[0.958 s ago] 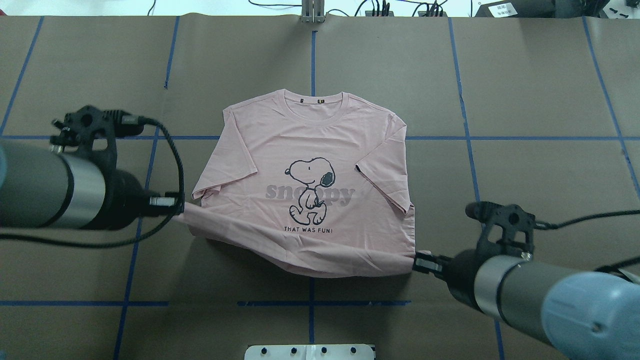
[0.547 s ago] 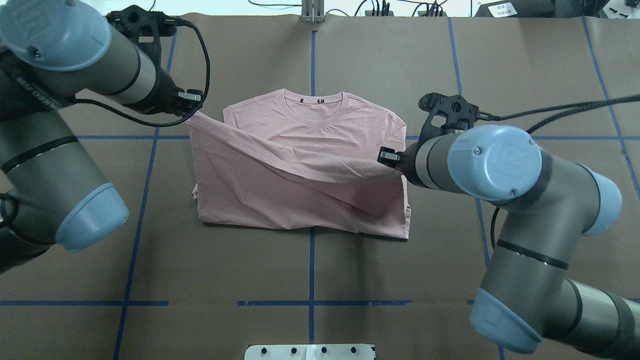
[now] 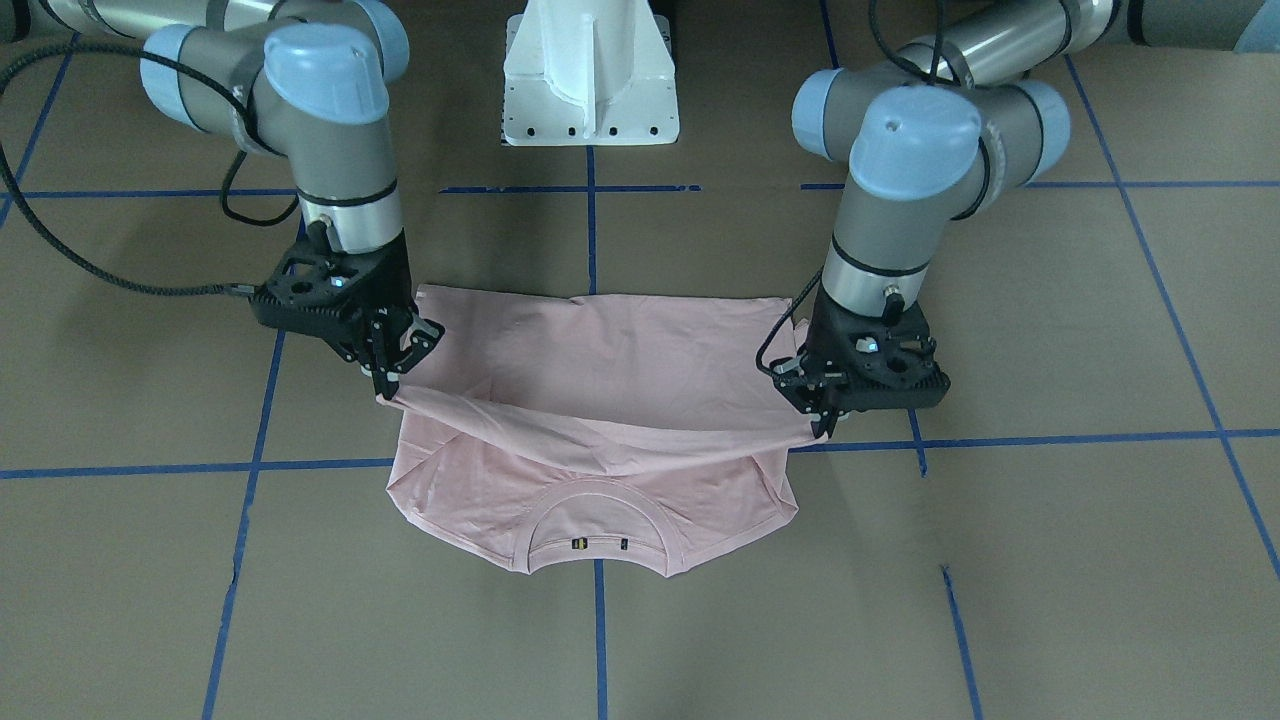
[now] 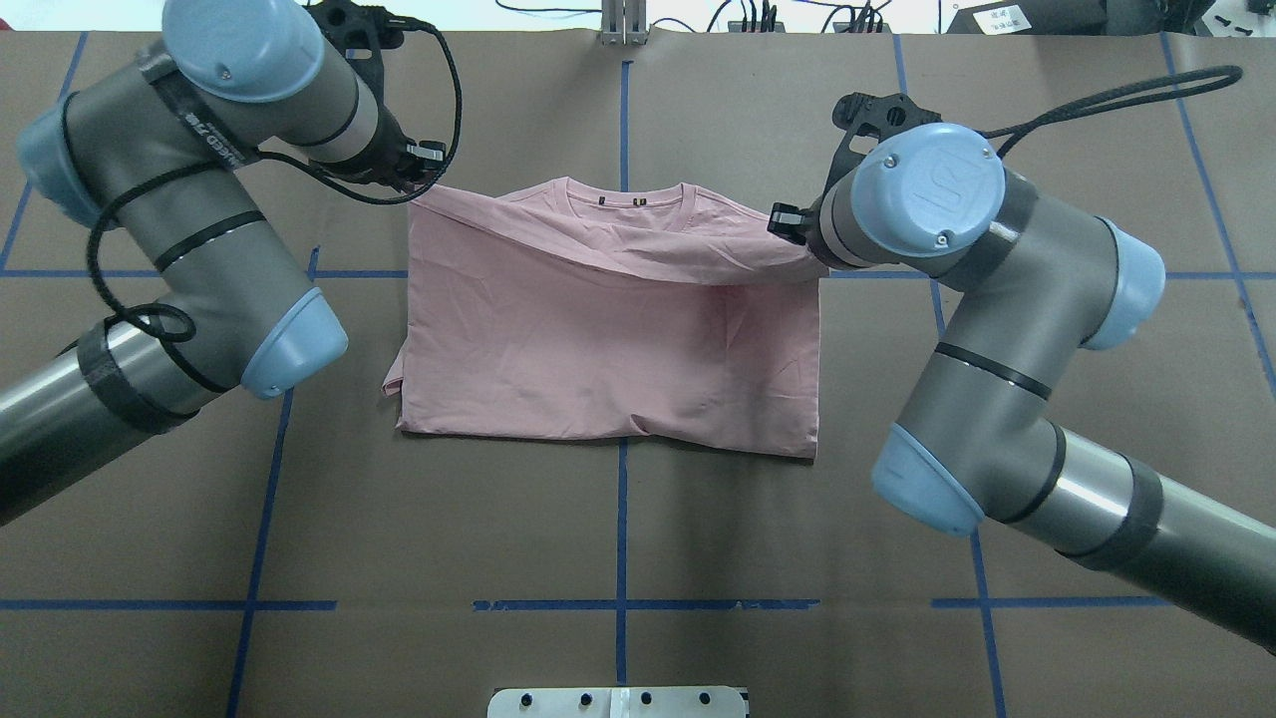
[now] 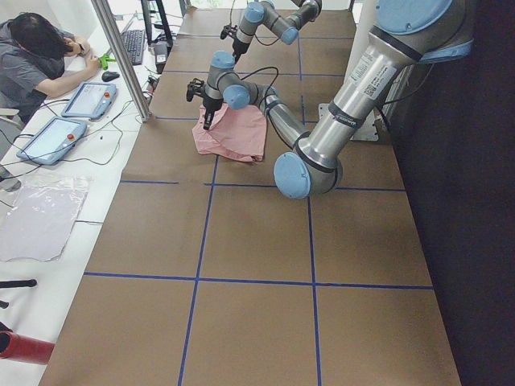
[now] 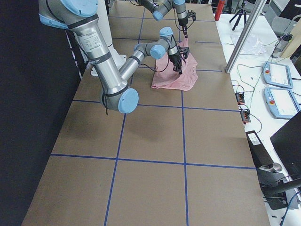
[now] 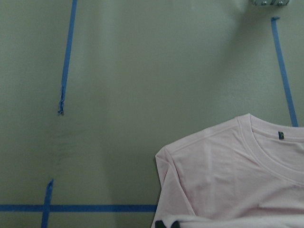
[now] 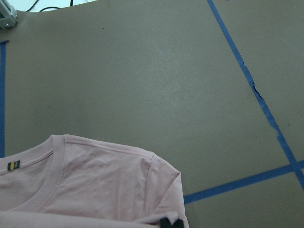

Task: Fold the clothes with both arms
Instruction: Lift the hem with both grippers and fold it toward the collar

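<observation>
Both tools have travelled away from the robot since the earlier frames, taking the bottom of the shirt (image 4: 608,339) with them, and the print that showed one second ago is now covered. The left tool (image 3: 823,425) is closed tight on one bottom corner of the shirt, and the right tool (image 3: 383,388) is closed in the same way on the other corner. Both point down and hold their corners a little above the cloth. The edge between them hangs in a soft curve over the chest. It is close to the collar (image 3: 598,540) but does not reach it, so the collar and both shoulders are uncovered. In each wrist view one shoulder and part of the collar lie flat below the tool. The rest of the shirt lies doubled on the brown worktop (image 4: 797,519), with the fold on the robot's side and one sleeve edge showing at the left side of the overhead view. The shirt is at the middle of the worktop, across a line of blue tape (image 4: 621,519). The white base (image 3: 590,80) stands behind it. In the left side view a person (image 5: 36,64) sits at a desk with tablets.
</observation>
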You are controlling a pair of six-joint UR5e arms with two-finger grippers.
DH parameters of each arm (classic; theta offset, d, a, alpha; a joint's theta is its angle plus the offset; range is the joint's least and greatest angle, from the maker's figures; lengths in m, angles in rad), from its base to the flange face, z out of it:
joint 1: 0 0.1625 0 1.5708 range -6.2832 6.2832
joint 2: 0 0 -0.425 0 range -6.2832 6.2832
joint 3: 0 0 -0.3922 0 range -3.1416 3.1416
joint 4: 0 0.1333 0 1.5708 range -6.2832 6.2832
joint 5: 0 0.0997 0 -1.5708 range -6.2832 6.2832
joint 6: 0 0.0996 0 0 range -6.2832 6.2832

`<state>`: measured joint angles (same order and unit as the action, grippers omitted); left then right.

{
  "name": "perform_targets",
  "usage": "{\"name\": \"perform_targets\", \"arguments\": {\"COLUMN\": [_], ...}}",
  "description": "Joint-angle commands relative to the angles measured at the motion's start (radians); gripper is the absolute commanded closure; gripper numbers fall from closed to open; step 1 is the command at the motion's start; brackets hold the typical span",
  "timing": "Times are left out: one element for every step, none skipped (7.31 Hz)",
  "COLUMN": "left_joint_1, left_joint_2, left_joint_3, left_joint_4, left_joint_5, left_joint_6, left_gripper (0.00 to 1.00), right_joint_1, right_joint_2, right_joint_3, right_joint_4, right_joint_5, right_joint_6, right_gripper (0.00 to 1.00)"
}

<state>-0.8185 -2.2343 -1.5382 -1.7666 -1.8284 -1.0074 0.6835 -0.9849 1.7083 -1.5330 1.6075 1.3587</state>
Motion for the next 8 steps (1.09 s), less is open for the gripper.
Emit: {"name": "perform_targets", "arguments": {"left_joint_1": [-0.001,-0.001,0.001,0.001,0.001,0.004,0.004,0.007], "left_joint_2": [-0.016,-0.021,-0.031,-0.048,-0.048,-0.045,-0.009,0.069], "left_joint_3": [0.128,0.160,0.221,0.272,0.273,0.265,0.177,0.047], "left_joint_4": [-0.096,-0.109,-0.173,-0.209,-0.209,-0.214,-0.229,-0.229], "left_joint_5": [0.020,0.020,0.020,0.020,0.020,0.020,0.011,0.006], "left_joint_6": [0.032,0.033,0.033,0.033,0.035,0.047,0.049,0.073], "left_gripper": [1.00,1.00,1.00,1.00,0.87,0.01,0.00,0.00], "right_joint_1": [0.007,0.007,0.013,0.013,0.007,0.007,0.014,0.054], "right_joint_2": [0.034,0.032,0.031,0.032,0.031,0.035,0.035,0.028], "right_joint_3": [-0.218,-0.254,-0.271,-0.272,-0.274,-0.269,-0.241,-0.219], "right_joint_4": [0.191,0.212,0.212,0.212,0.214,0.217,0.217,0.218], "right_joint_5": [-0.003,-0.001,-0.003,-0.001,-0.006,-0.002,0.021,0.119], "right_joint_6": [-0.009,-0.029,-0.047,-0.046,-0.049,-0.059,-0.129,-0.230], "right_gripper": [1.00,1.00,1.00,1.00,0.16,0.00,0.00,0.00]}}
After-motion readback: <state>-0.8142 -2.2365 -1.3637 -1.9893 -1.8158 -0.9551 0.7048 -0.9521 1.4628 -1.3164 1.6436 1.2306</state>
